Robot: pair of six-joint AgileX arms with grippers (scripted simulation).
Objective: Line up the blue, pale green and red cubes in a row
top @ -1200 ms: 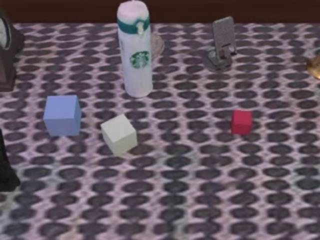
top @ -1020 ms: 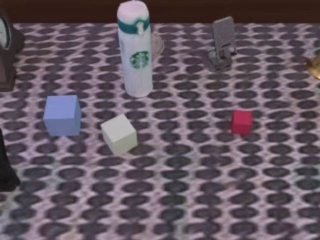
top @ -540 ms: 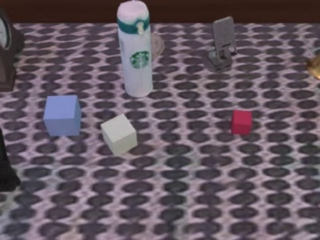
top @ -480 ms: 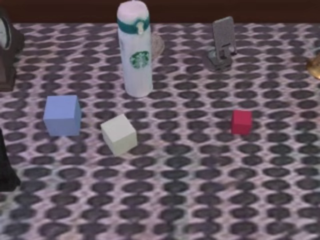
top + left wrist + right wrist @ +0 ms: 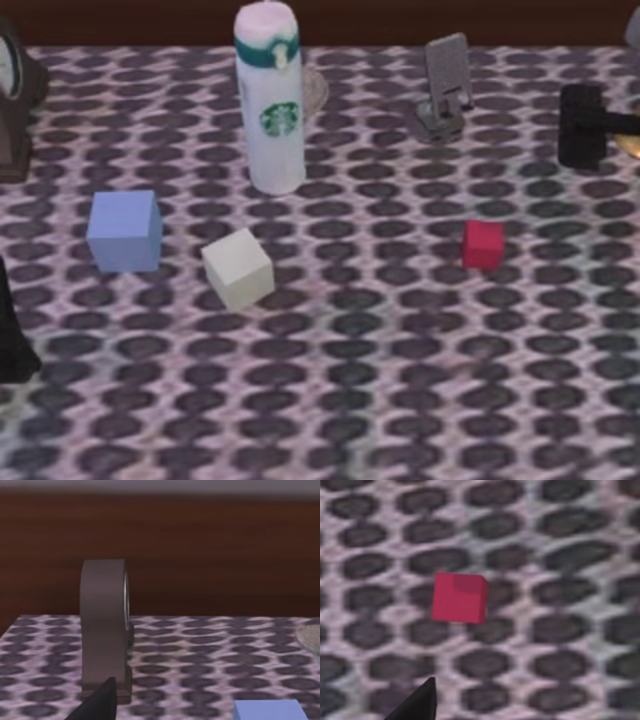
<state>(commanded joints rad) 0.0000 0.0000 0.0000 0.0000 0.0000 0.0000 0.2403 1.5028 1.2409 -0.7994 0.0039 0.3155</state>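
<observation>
Spotted purple tablecloth [image 5: 400, 400], dark wood wall [image 5: 200, 555] behind; claw states hidden

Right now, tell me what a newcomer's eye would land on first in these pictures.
Probably the tall white tumbler with its green logo, standing at the table's far middle. Next come the three cubes nearer the front: the blue cube at left, the pale green cube close beside it, and the small red cube apart at right. The right gripper shows at the far right edge.
</observation>
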